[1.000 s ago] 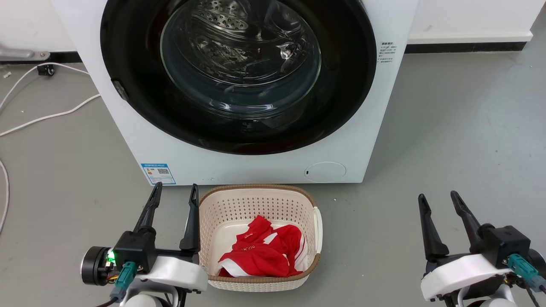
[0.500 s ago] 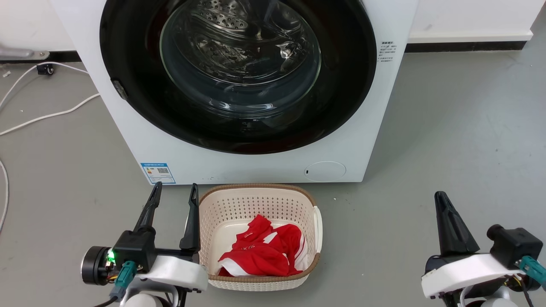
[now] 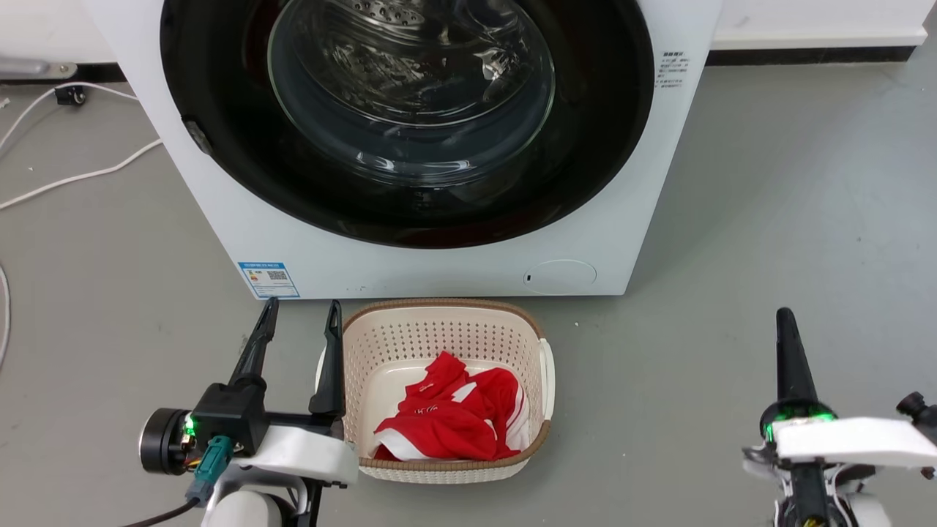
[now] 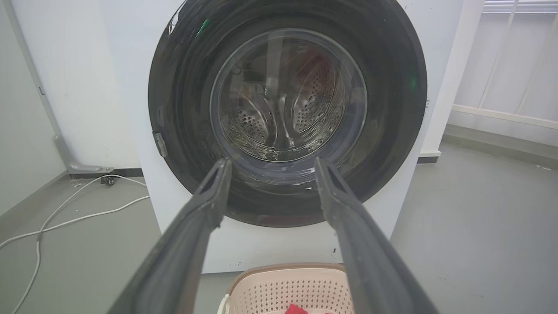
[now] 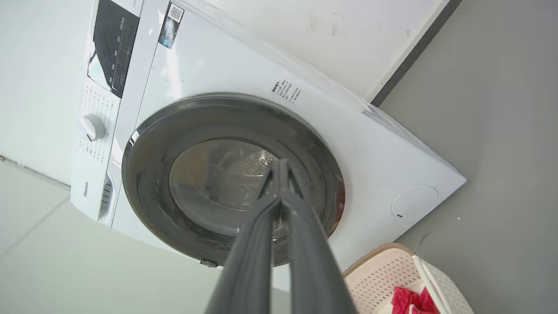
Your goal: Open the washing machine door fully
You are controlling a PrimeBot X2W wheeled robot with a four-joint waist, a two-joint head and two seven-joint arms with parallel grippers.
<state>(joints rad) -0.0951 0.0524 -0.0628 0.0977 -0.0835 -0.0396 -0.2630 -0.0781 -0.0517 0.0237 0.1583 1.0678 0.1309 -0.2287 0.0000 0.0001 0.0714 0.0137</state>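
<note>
The left hand (image 3: 304, 304) was spread wide and empty, just left of the basket (image 3: 439, 306) of red cloth (image 3: 446, 428). Behind them the door (image 3: 410, 110) sat closed flush on the machine (image 3: 439, 267). Far right, the right hand (image 3: 785, 315) had its fingers pressed together, holding nothing, well apart from the door.

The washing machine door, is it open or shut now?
Shut: the washing machine door lies flush on the white washing machine, with no gap around its rim.

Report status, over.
Left pincer open, right pincer shut, both empty. Washing machine door closed, untouched. Laundry basket on floor just before it.
</note>
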